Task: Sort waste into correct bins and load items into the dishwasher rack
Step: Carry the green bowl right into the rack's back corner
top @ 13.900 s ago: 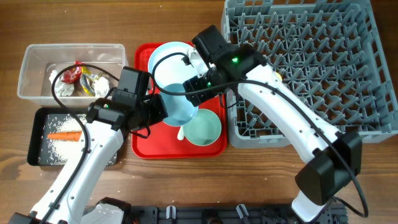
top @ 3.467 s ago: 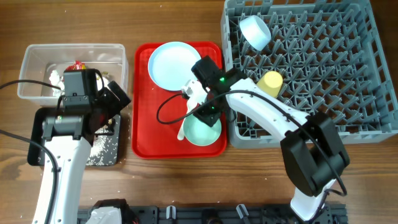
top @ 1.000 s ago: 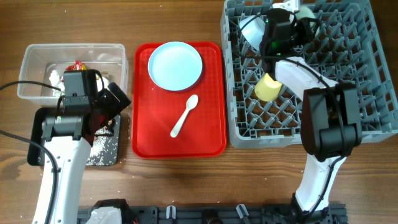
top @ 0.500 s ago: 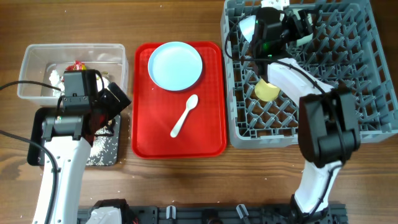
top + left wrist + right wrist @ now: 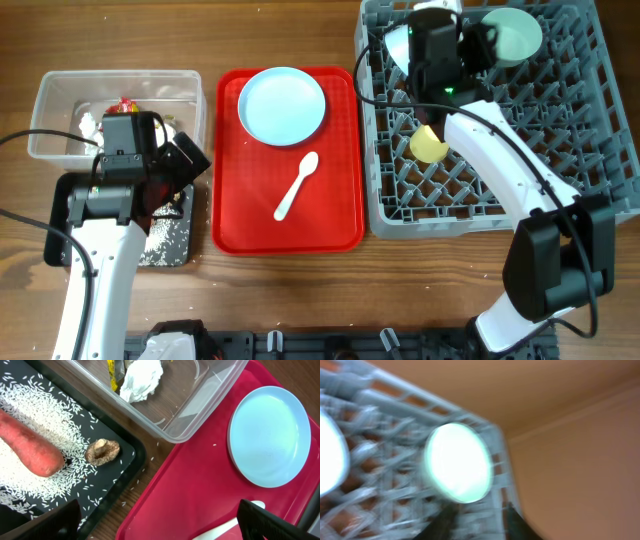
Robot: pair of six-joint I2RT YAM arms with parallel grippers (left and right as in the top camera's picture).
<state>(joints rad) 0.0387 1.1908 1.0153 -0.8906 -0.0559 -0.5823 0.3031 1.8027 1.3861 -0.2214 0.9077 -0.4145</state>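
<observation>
One bowl and cup (image 5: 430, 146) sit in rack (image 5: 560, 150); plate (image 5: 283, 105), spoon (image 5: 297, 187) await loading. Left fingers (image 5: 272, 521) gape empty; right fingers (image 5: 480, 45) unclear.

Wood surface (image 5: 280, 30), four things directly on it. Clear tub (image 5: 115, 76) far left, black tray (image 5: 52, 225) just near of it. Red tray (image 5: 240, 230) centre. Grey rack (image 5: 600, 170) right, just beside the red tray, its far side running to the edge of view.
</observation>
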